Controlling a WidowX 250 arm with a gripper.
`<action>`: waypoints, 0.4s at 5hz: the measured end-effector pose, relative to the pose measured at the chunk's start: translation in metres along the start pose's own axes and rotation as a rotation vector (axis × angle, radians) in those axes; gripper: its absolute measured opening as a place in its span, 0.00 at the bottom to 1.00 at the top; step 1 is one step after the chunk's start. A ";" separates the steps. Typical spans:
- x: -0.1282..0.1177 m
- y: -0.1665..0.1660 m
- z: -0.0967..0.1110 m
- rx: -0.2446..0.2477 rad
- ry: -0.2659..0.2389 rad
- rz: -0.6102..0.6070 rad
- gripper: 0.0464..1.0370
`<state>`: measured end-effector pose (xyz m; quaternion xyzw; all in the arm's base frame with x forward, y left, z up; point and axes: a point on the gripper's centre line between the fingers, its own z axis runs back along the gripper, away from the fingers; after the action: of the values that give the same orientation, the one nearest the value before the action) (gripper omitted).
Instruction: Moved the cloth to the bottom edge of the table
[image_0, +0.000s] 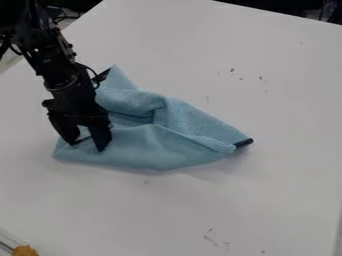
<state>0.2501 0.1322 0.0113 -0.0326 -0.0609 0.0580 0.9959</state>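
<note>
- Over on the left half of the view, around mid-height, is the light blue cloth (157, 145), bunched up with a couple of thick folds and one corner poking towards the top. It's on the white table (274, 200), well apart from the bottom of the view.
- Black gripper (87, 147) hangs down over the cloth's left end. Its two fingers are spread, with a clear gap between them, so I'd call them released, not clamped on anything. Can't tell whether the tips actually touch the fabric.
- Dark blue tip (244, 143) sticks out at the cloth's right-hand point. No idea if it's trim or part of something tucked underneath.
- Progress-wise, I'd say the positioning over the cloth is pretty much sorted, and that's about it. No grip on the fabric, and the cloth isn't at the bottom edge, so the actual moving looks like it's all left to do.
- What's left, imo: lower a touch if needed, close on a fold, drag or carry the lot towards the bottom of the view, let go.
- Possible snag: pinching only one thin layer at that end, so it slips out or the heap just unfolds and trails behind.
- Orange-yellow thing (25, 250) sits down in the bottom left corner, so I'd steer the cloth clear of it.
</note>
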 end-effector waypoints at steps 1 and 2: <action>-0.001 0.001 0.000 0.008 0.009 0.010 0.62; -0.001 0.001 0.000 0.009 0.015 0.015 0.32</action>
<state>0.2485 0.1329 0.0115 -0.0290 -0.0530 0.0654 0.9960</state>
